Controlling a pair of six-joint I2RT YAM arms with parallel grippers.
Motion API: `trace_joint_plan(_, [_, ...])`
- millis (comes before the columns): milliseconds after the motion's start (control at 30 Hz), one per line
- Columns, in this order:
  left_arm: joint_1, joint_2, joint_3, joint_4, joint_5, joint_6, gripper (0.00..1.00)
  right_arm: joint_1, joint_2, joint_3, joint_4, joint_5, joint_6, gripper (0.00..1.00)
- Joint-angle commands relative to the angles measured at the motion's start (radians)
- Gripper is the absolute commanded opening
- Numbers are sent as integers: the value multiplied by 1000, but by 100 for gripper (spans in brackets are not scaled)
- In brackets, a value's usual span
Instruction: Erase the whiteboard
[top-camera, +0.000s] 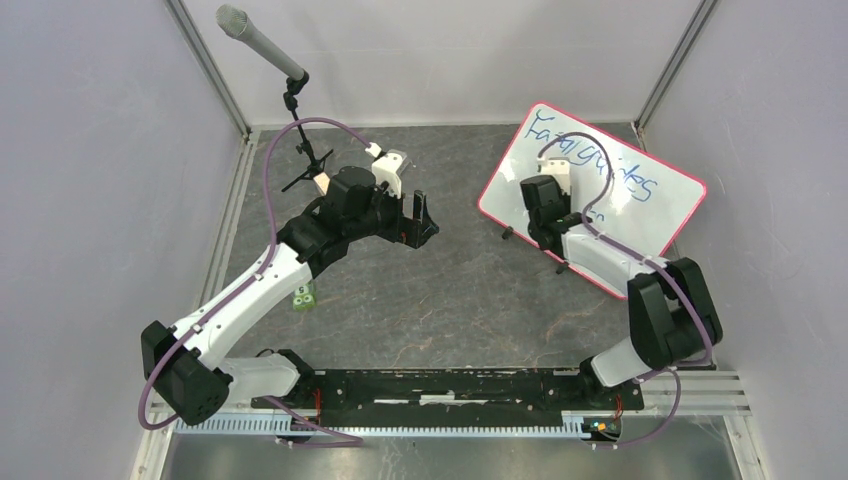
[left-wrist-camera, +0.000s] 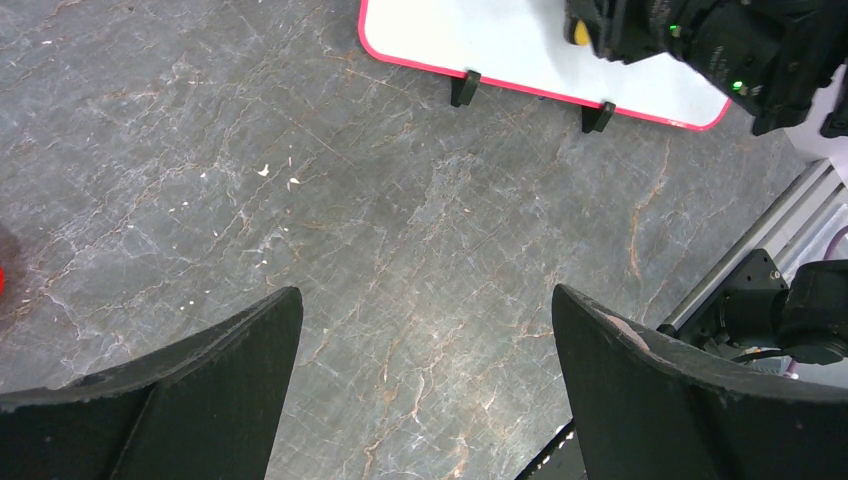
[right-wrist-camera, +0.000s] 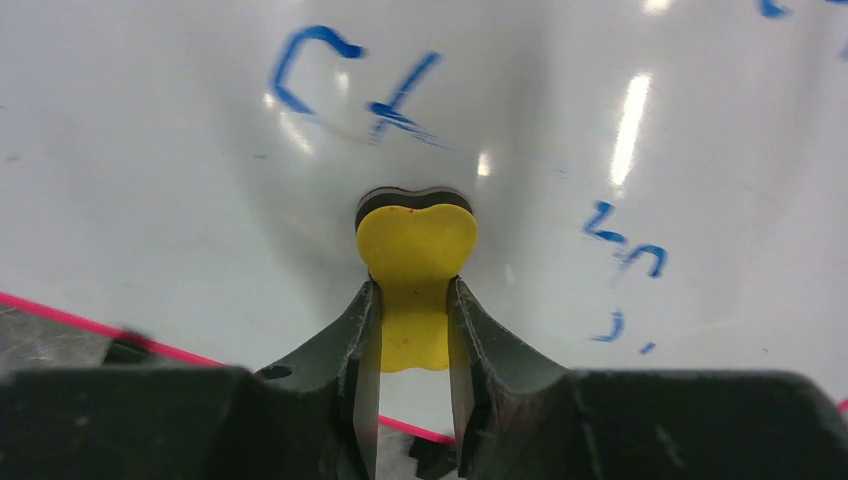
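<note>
The whiteboard (top-camera: 640, 200), white with a pink-red frame and blue handwriting, lies at the back right of the table. Its near edge and black feet show in the left wrist view (left-wrist-camera: 500, 50). My right gripper (right-wrist-camera: 412, 290) is shut on a yellow eraser (right-wrist-camera: 415, 250) with a dark felt underside, pressed against the board (right-wrist-camera: 150, 180) among blue marks. In the top view the right gripper (top-camera: 545, 195) sits over the board's left part. My left gripper (top-camera: 418, 222) is open and empty above the bare table, left of the board; its fingers (left-wrist-camera: 200, 400) are wide apart.
A microphone on a black stand (top-camera: 290, 110) rises at the back left. A small green block (top-camera: 303, 297) lies by the left arm. Grey walls close in both sides. A black rail (top-camera: 440, 385) runs along the near edge.
</note>
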Motion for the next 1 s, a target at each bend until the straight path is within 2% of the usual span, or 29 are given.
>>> trace_joint_plan(0, [4, -27, 2, 44, 17, 12, 100, -93, -135, -103, 20, 36, 1, 22])
trace_joint_plan(167, [4, -27, 1, 50, 36, 3, 100, -157, -267, -208, 14, 70, -21, 22])
trace_joint_plan(300, [4, -29, -1, 51, 37, 3, 100, -176, -298, -223, 8, 91, -33, 23])
trace_joint_plan(467, [4, -32, 1, 49, 30, 6, 100, -171, -255, -179, 10, 28, -35, 22])
trace_joint_plan(600, [4, -30, 1, 49, 30, 8, 100, -116, -195, -126, 34, -26, -18, 22])
trace_joint_plan(767, [4, -28, 1, 44, 14, 16, 100, -17, -76, -18, 26, -9, -8, 22])
trace_joint_plan(967, [4, -27, 0, 41, 9, 18, 100, -16, -48, 25, 29, -17, 4, 22])
